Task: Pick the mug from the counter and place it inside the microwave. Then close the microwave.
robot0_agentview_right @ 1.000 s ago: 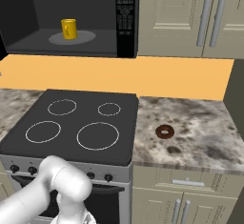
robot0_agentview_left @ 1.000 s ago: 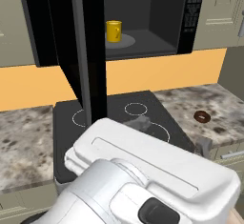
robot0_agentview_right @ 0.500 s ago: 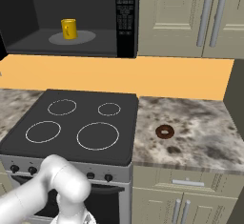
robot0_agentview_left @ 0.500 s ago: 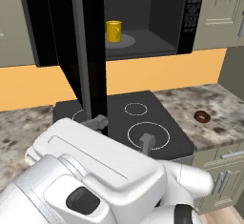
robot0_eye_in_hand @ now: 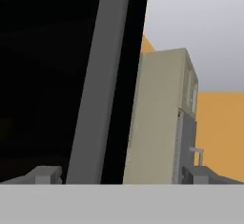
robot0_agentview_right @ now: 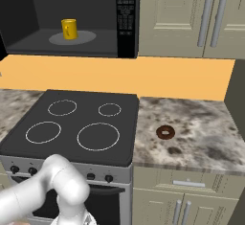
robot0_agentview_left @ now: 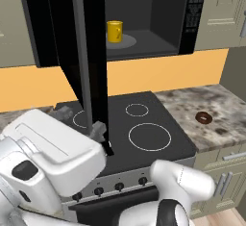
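The mug (robot0_agentview_left: 114, 31) already stood upright inside the microwave (robot0_agentview_left: 192, 23), on the grey turntable (robot0_agentview_left: 120, 41) at about twelve o'clock in the left base view, so the first half of the task looked finished. What remained, by my judgement, was shutting the door (robot0_agentview_left: 91, 52), which hung wide open and swung out toward the camera, its long grey bar handle (robot0_agentview_left: 82, 61) running down from twelve o'clock to the centre of that view.

In the right base view the mug (robot0_agentview_right: 69, 28) sat at about eleven o'clock, well apart from the dark round object (robot0_agentview_right: 165, 132) lying on the counter (robot0_agentview_right: 191, 128) at roughly four o'clock, just right of the stovetop (robot0_agentview_right: 76, 128).

In the hand view the gripper (robot0_eye_in_hand: 119, 175) faced the door's edge, its two tips at six o'clock standing wide apart with nothing between them; the grey handle (robot0_eye_in_hand: 102, 75) rose between the tips. Whether either finger touched the door could not be told.

Much was hidden. The arm's white body covered the lower left of the left base view, masking part of the stove's front. The microwave's hinge side was cut off, and the door's dark glass showed no detail.
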Motion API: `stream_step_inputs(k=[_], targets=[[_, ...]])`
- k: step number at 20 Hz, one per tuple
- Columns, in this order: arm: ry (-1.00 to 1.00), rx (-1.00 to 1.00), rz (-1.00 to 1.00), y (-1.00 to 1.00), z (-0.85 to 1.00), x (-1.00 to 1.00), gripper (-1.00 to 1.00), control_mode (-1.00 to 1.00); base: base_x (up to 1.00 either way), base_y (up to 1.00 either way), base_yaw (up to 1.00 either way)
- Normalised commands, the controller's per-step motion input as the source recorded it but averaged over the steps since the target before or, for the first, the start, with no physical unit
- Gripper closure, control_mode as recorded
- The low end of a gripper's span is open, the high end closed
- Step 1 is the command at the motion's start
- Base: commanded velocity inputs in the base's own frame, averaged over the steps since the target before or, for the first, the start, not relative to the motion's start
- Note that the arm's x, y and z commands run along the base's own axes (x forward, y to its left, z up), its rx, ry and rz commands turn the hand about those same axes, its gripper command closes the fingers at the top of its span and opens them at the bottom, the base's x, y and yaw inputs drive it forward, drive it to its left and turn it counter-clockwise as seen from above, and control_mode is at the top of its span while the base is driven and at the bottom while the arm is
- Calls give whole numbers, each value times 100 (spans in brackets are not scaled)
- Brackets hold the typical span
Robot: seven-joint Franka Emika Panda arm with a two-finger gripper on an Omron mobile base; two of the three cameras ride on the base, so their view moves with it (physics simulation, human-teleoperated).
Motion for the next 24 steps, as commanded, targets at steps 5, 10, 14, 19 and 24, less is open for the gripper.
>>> stream_step_inputs(k=[5,10,14,19,24], targets=[[0,0,-9,29,-3,54,-100,-100,0,0,0],[0,0,-11,33,-6,36,-100,-100,0,0,0],[0,0,-8,9,0,15,-100,-100,0,0,0],[-1,0,-3,-10,0,11,-100,-100,0,0,0],[0,0,0,-24,4,0,-100,-100,0,0,0]])
